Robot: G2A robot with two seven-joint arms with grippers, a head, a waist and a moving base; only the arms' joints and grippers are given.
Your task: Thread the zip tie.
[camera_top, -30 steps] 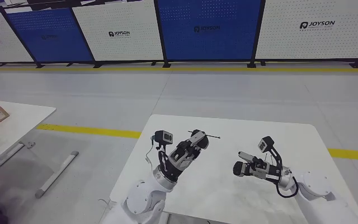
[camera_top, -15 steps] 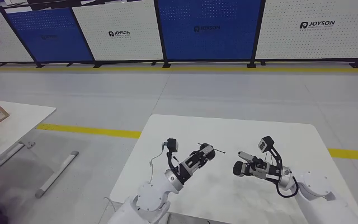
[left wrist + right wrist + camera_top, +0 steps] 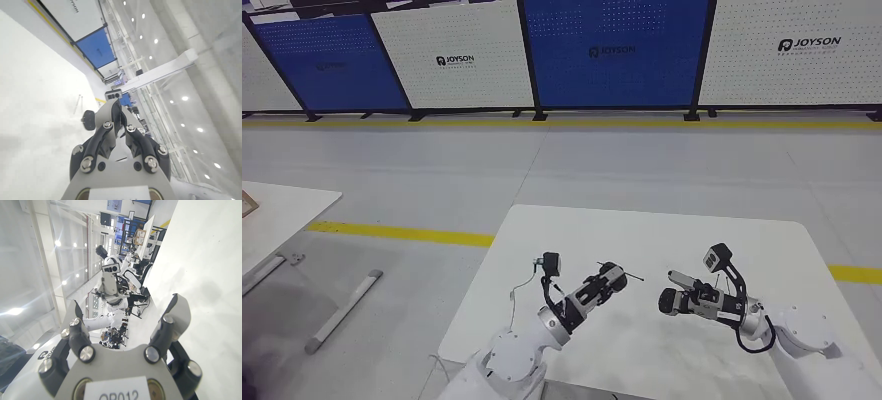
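Left gripper fingers clamped on zip tie, mostly hidden between them; right gripper fingers spread apart.

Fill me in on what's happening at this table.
The left gripper is shut on a thin black zip tie, holding it above the white table. The right gripper is open and empty, facing the left one with a gap between them. The tie sticks out straight, not yet threaded.
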